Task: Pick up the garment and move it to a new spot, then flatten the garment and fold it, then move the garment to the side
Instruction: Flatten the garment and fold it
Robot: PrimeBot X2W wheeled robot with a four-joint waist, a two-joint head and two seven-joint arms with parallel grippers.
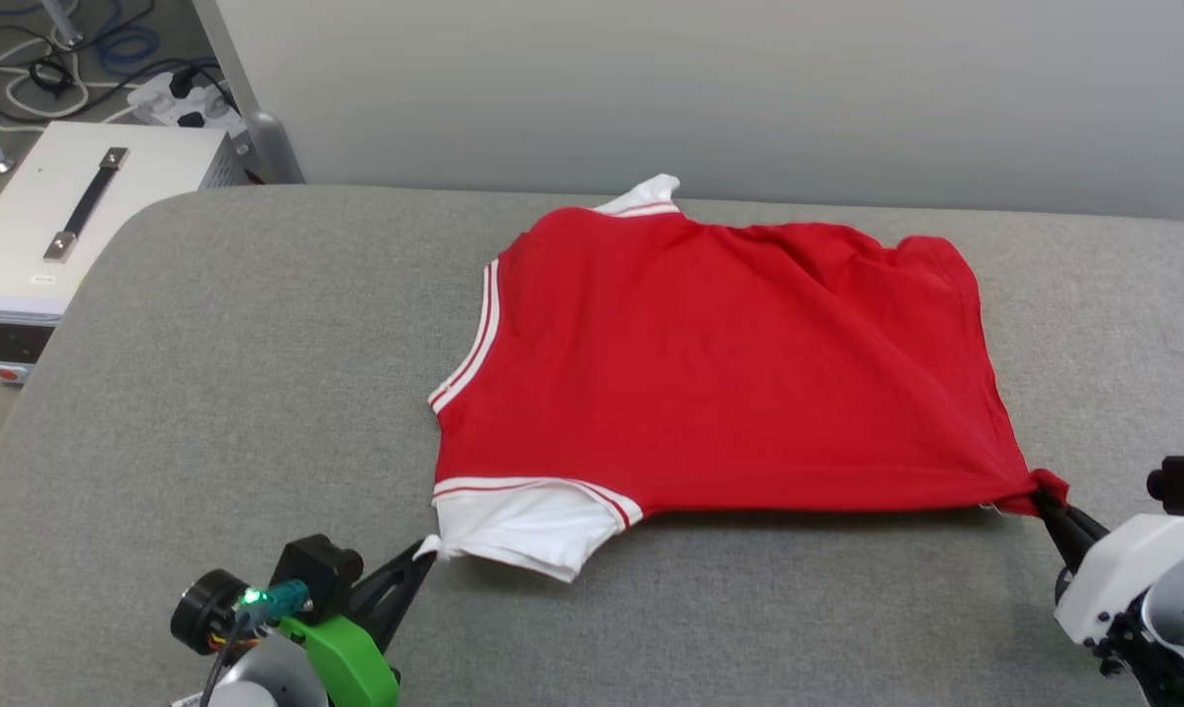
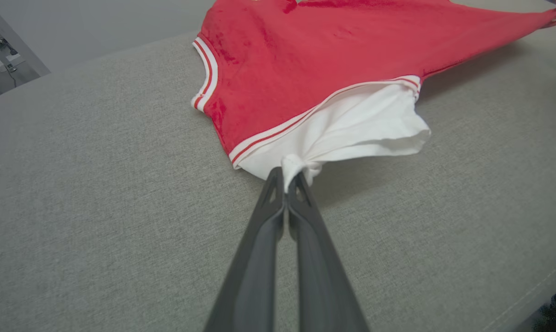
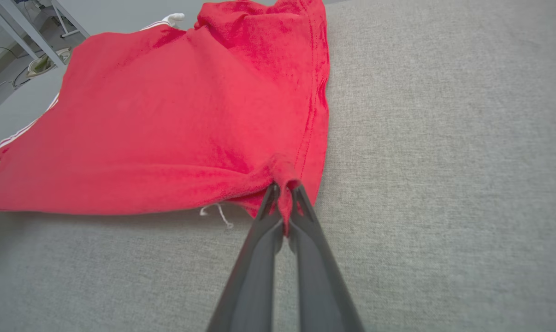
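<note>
The garment [image 1: 710, 363] lies spread on the grey cloth-covered desk [image 1: 219, 393], plain red side up, a little toward 3 o'clock of the head view's middle. Its striped neck trim [image 1: 474, 344] faces 9 o'clock and its hem faces 3 o'clock.

The left tool [image 1: 425, 558] sits at 7 o'clock of the garment. It is clenched on a bunched pinch of the near white sleeve [image 1: 523, 520]. In the left wrist view, the left tool [image 2: 286, 173] has its two dark fingers pressed together, with a knot of white cloth [image 2: 292, 163] squeezed between the tips. The sleeve fans out from there toward 1 o'clock.

The right tool [image 1: 1044, 496] sits at 4 o'clock of the garment, grasping the near hem corner. In the right wrist view, the right tool [image 3: 285, 189] has a fold of red cloth [image 3: 285, 170] nipped between its tips, and the body of the shirt spreads away toward 10 o'clock.

The near edge runs straight and taut between the two grips, with a shadow under it. Creases run from the right-hand corner toward 11 o'clock. A second white sleeve tip [image 1: 651, 191] pokes out at the far edge, at 12 o'clock. Off the desk, at 10 o'clock, stands a white box [image 1: 72, 216] with a dark handle.
</note>
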